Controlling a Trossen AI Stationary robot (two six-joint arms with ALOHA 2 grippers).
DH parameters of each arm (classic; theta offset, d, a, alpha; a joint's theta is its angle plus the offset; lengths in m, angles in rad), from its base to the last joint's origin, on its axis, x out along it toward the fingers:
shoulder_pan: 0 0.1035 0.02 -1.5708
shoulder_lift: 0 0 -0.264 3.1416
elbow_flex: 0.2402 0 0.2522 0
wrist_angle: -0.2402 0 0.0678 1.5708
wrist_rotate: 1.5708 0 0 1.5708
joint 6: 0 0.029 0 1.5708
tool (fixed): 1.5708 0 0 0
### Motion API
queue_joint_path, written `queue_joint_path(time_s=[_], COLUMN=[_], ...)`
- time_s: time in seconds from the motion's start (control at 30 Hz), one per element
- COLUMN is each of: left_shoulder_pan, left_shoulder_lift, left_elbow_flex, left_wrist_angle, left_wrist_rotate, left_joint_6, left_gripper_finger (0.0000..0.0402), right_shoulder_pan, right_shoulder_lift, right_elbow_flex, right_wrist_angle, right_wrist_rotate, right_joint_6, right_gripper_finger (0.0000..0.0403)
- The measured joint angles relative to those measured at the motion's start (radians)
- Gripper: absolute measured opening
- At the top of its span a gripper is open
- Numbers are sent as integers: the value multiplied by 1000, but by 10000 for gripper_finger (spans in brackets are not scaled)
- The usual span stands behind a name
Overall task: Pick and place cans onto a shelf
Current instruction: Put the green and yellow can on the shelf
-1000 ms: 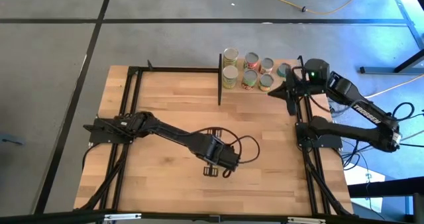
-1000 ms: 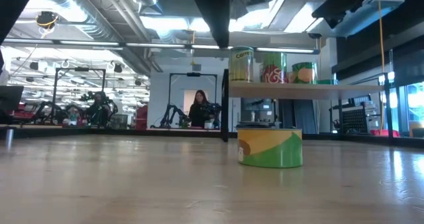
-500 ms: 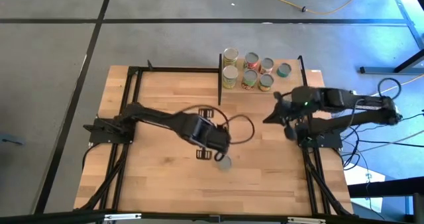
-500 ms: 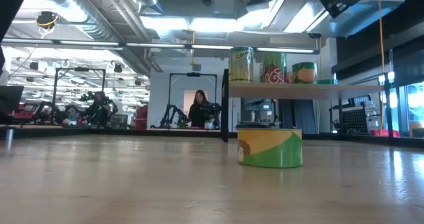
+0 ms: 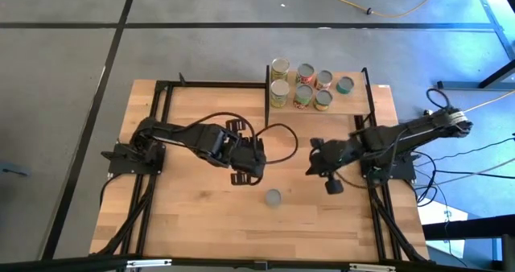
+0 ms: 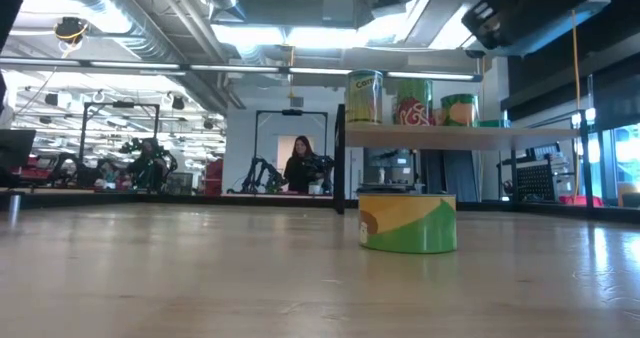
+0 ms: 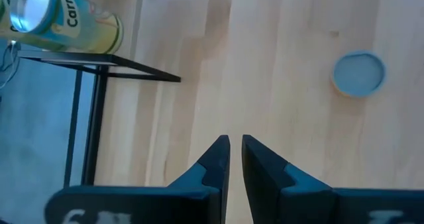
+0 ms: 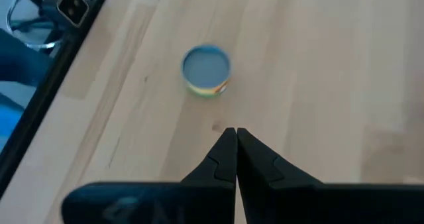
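One can [image 5: 273, 197] with a yellow-green label [image 6: 408, 223] stands upright on its base on the wooden table, near the middle; it also shows in both wrist views [image 7: 358, 74] [image 8: 206, 69]. Several more cans [image 5: 302, 95] stand on the shelf [image 5: 354, 100] at the far right, which is raised above the table [image 6: 500, 134]. My left gripper [image 5: 241, 177] [image 7: 235, 141] hangs above the table to the left of the lone can, partly open and holding nothing. My right gripper [image 5: 331, 185] [image 8: 236, 132] hangs to the right of that can, shut and holding nothing.
Black frame rails [image 5: 153, 143] [image 5: 378, 191] run along the table's left side and past the right arm's base. The shelf's black uprights [image 7: 99, 111] stand at both its ends. A person [image 6: 300, 166] sits far off in the room behind the table.
My left gripper has risen and drawn back toward the table's far left, away from the lone can, which now shows uncovered from above and has not moved. My right gripper has swung from beside the shelf toward the table's middle and near side, sinking and pointing more steeply down.
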Motion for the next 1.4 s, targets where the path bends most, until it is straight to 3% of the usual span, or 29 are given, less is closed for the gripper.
queue_joint_path(time_s=[0.37,0.77,1.03,1.4], left_shoulder_pan=[-21,-90,-190,-248], left_shoulder_lift=[-16,-15,-33,-39], left_elbow_flex=[1,1,2,2], left_wrist_angle=[0,1,1,1], left_wrist_rotate=[-8,-31,-98,-83], left_joint_6=[-56,-137,-163,-163], left_gripper_finger=[33,33,33,33], right_shoulder_pan=[27,27,27,23], right_shoulder_lift=[246,390,528,672], right_elbow_flex=[144,209,209,320], right_wrist_angle=[2,58,180,195], right_wrist_rotate=[-16,-64,-66,-11], right_joint_6=[220,147,195,244], right_gripper_finger=[12,58,59,60])
